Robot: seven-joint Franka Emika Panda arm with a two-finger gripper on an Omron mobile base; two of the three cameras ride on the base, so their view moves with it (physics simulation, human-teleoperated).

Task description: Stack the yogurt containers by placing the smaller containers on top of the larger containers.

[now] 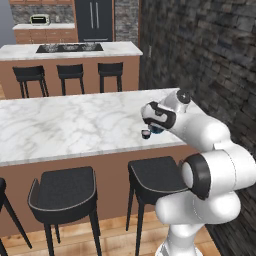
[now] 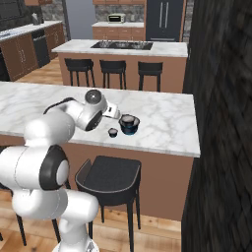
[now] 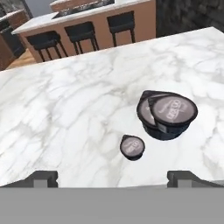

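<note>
Big tub [image 3: 168, 116] & small cup [image 3: 132, 147] upright, lids up; jaws wide, empty.

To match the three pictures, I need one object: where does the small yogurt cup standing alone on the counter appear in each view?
Left base view: small cup at the counter's near edge, just below the robot's wrist.
Right base view: it stands left of the large tub, apart from it.
Hand view: it is lower centre, below-left of the tub.
Shared landmark: the large tub.

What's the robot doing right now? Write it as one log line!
gripper: open, empty | small dark yogurt cup: on white marble counter | large blue yogurt tub: beside it, apparently apart
</note>
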